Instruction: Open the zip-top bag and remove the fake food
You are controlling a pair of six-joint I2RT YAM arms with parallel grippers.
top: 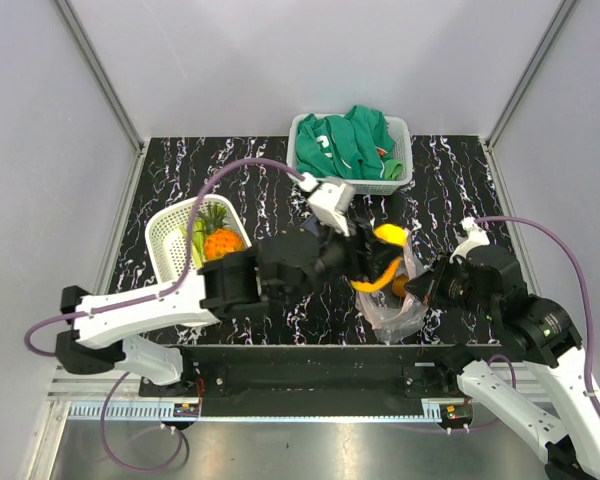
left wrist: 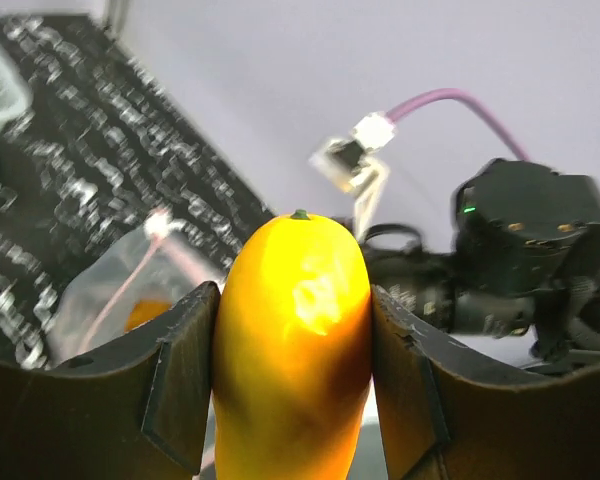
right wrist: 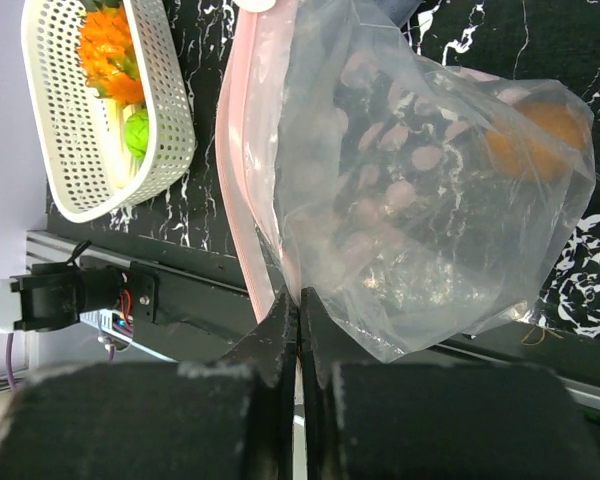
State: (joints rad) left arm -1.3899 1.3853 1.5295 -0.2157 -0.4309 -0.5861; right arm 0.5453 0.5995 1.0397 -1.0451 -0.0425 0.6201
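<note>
We've got our left gripper point(left wrist: 292, 300) clamped on the yellow-orange piece point(left wrist: 295, 360), lengthwise along the fingers point(left wrist: 180, 370), basket point(top: 163, 243) toward the left edge, right gripper point(right wrist: 298, 310) pinching the zip-top bag point(right wrist: 410, 200) by the near edge.

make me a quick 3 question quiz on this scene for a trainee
1. True or false: the right tool pinches the zip-top bag.
2. The left tool grips: A a leek, B a yellow-orange piece, C nothing.
3. Fill in: the pineapple lies in the white ___.
Key: 1 true; 2 B; 3 basket.
</note>
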